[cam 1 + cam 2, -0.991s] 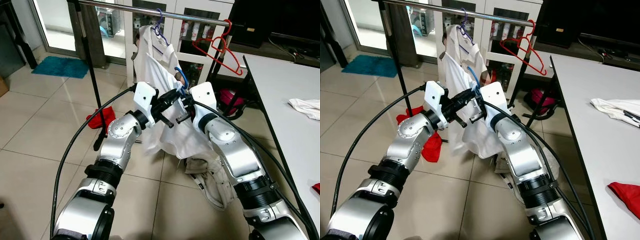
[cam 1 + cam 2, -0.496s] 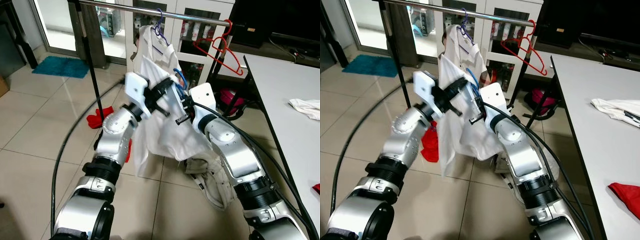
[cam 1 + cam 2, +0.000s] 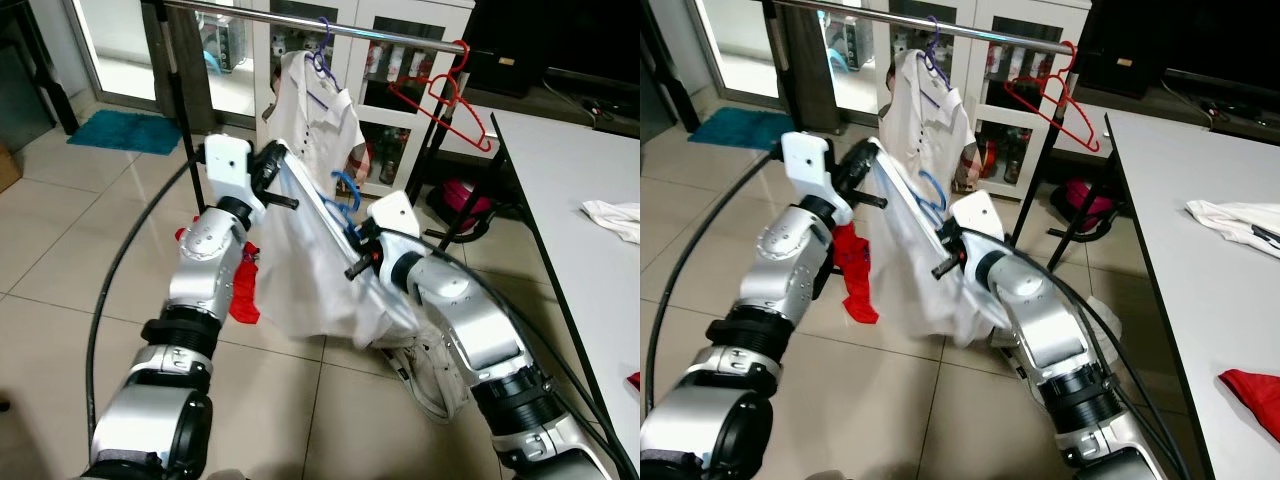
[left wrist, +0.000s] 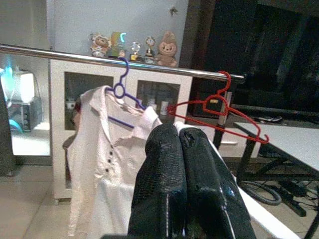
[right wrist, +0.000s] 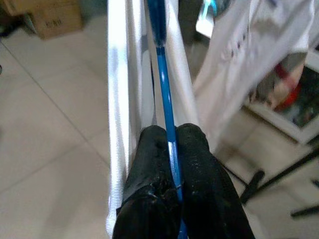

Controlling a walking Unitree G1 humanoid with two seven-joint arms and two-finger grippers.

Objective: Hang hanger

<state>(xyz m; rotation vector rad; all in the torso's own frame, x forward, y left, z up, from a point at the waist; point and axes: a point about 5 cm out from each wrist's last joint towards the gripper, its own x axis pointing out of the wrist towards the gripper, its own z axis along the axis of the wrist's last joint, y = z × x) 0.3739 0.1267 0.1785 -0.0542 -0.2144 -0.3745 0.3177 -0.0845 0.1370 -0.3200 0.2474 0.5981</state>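
A blue hanger (image 3: 343, 192) carrying a white shirt (image 3: 320, 285) is held slanted below the metal rail (image 3: 330, 22). My left gripper (image 3: 283, 182) is raised at the shirt's upper left end, with its fingers (image 4: 169, 149) pressed shut on the white cloth. Lower and to the right, my right gripper (image 3: 357, 262) is shut on the hanger's blue bar (image 5: 167, 112), the shirt draped alongside. The shirt is stretched taut between the two grippers. On the rail hang another white shirt (image 3: 318, 105) on a purple hanger and a bare red hanger (image 3: 445, 95).
A grey table (image 3: 570, 190) runs along the right, with a white cloth (image 3: 612, 215) and a red cloth (image 3: 1250, 385) on it. A red cloth (image 3: 243, 290) and a heap of clothes (image 3: 430, 370) lie on the tiled floor. The rack's black upright (image 3: 175, 100) stands left.
My left gripper has swung up and to the left, pulling the shirt taut. My right gripper has dropped lower with the hanger, which now slants.
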